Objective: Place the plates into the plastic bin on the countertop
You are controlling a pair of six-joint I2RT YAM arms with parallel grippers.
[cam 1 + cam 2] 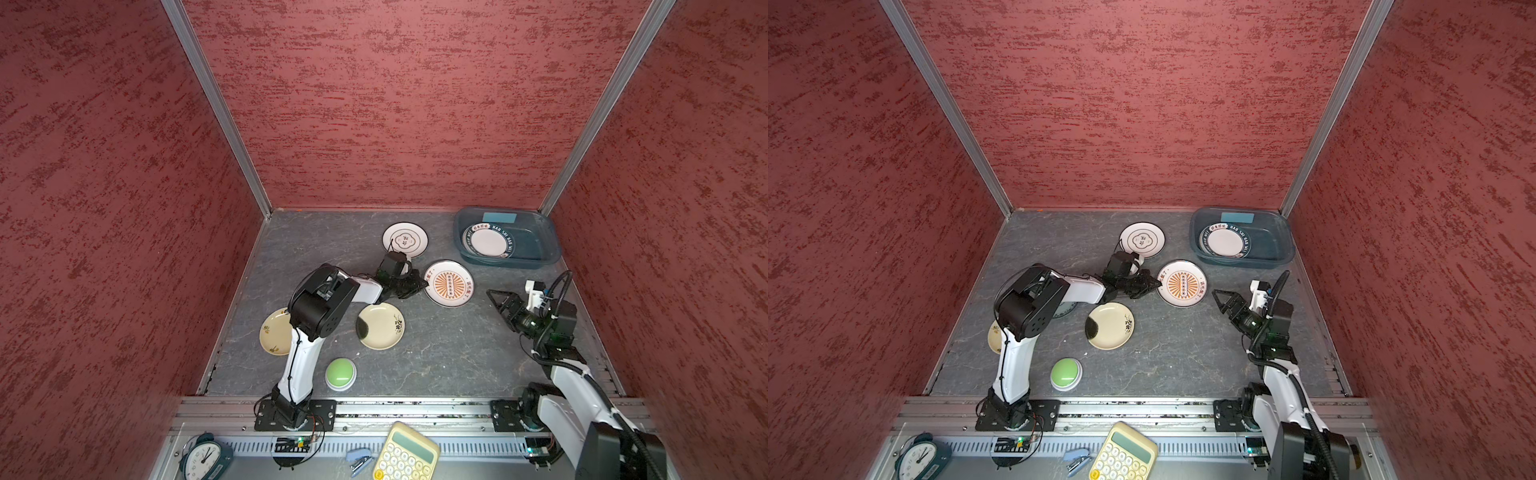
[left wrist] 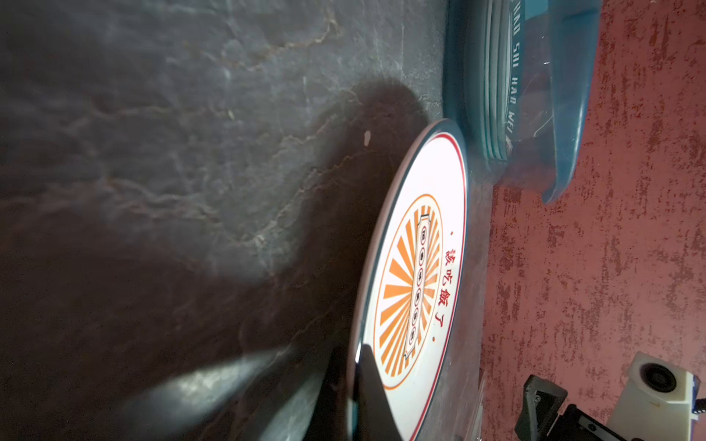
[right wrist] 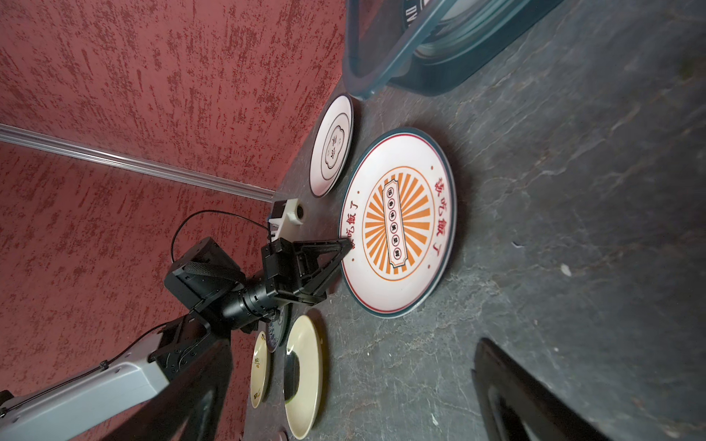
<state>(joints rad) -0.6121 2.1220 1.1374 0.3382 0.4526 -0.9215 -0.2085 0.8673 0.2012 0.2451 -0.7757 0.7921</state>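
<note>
Left gripper (image 1: 419, 285) clamps shut on the rim of the orange sunburst plate (image 1: 449, 284), pinching one edge only. The plate appears to lie flat on the countertop (image 1: 449, 357), near the plastic bin (image 1: 555, 249), which holds a stack of blue-rimmed plates (image 1: 488, 242). So thin a grip may let the smooth plate swing down or slip on lifting, or let its far edge clip the bin's wall. The right gripper (image 1: 496, 297), spread wide and empty, hangs close to that route. A white plate (image 1: 405, 240) and a cream plate (image 1: 380, 326) lie farther off.
</note>
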